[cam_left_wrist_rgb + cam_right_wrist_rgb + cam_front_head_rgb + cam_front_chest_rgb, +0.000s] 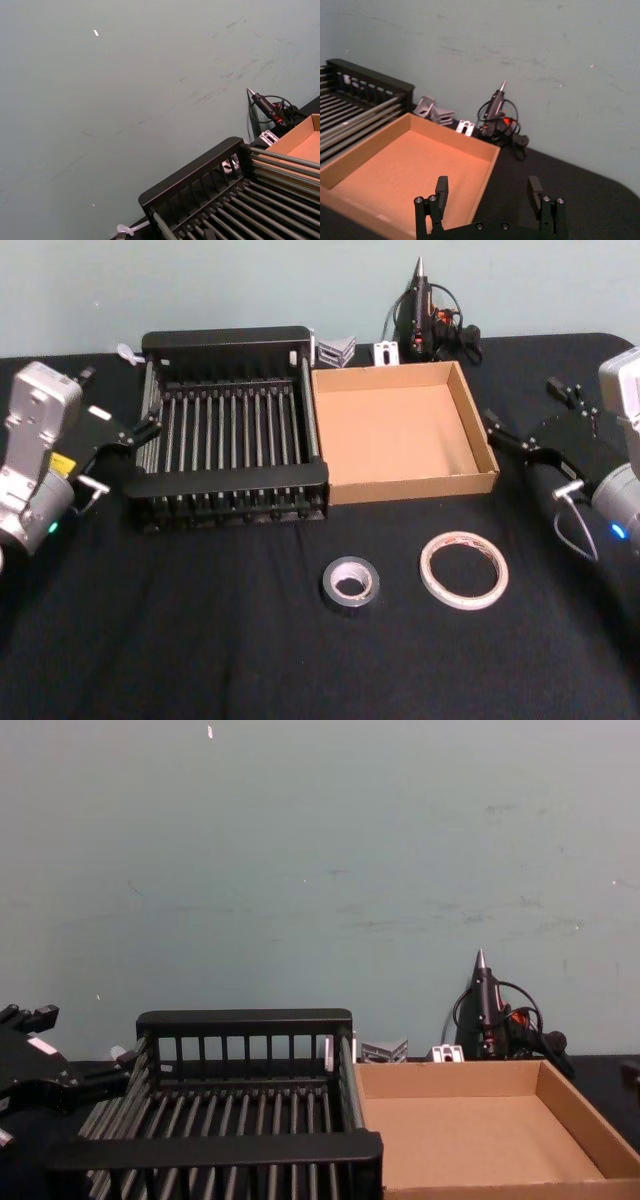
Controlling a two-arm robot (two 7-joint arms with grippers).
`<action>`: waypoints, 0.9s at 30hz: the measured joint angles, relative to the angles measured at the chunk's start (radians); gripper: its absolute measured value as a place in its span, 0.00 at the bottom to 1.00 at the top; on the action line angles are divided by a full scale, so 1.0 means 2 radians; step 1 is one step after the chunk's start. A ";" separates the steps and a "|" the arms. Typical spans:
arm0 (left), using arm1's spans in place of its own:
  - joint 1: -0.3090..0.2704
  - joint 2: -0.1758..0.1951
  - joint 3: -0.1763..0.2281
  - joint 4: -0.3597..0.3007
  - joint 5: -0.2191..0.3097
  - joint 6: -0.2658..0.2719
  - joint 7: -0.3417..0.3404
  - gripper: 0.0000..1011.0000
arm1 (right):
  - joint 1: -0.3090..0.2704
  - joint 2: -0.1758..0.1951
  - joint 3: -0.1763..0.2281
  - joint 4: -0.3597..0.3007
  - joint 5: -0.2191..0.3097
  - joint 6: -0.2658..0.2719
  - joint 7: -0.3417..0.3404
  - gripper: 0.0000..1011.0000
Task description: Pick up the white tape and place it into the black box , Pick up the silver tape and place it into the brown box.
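Fingers of my left gripper [140,432] sat just left of the black box [232,342], by its left wall, and they were wide apart. Touching the black box's right wall stood the brown box [400,483], its floor bare. In front of the black box's right corner, well apart from it on the dark cloth, the silver tape [351,583] lay flat, and just right of that lay the white tape [463,569]. Far right of the black box, beyond the brown box's right wall, my right gripper [488,192] hung with its fingers [441,193] spread wide apart, clamped on nothing.
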 joint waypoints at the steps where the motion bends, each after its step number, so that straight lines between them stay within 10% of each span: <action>1: 0.000 0.000 0.000 0.000 0.000 0.000 0.000 0.99 | -0.009 0.002 0.004 -0.012 0.005 0.009 0.001 0.99; 27: 0.000 0.000 0.000 0.000 0.000 0.000 0.000 0.99 | -0.149 0.028 0.059 -0.159 0.042 0.168 0.003 0.99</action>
